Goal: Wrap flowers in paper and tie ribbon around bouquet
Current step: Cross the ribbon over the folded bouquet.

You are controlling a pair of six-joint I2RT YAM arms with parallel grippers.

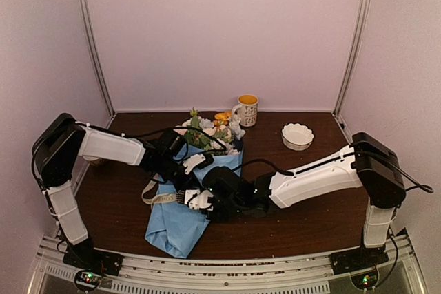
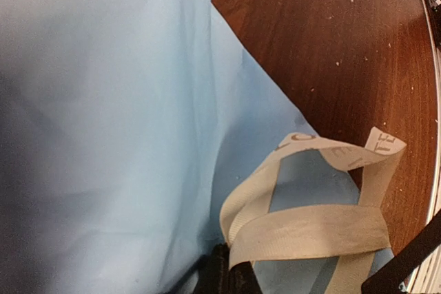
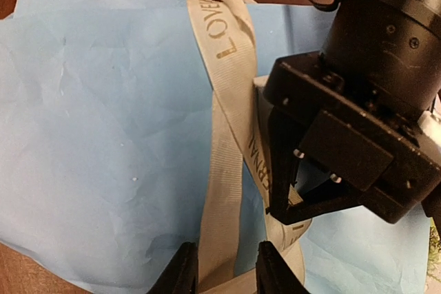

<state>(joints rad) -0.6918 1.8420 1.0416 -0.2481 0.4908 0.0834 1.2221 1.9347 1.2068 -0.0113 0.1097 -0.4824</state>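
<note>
L jaws pinching ribbon (image 3: 226,135), R jaws astride it, over blue paper (image 3: 103,115)

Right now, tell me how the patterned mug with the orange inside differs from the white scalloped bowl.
The patterned mug is tall with a side handle; the white scalloped bowl is low, wide and handleless. The mug shows orange inside and a printed outside; the bowl is plain white. The mug stands close beside the flowers; the bowl stands apart, to the right. Both sit upright on the dark brown table.
</note>
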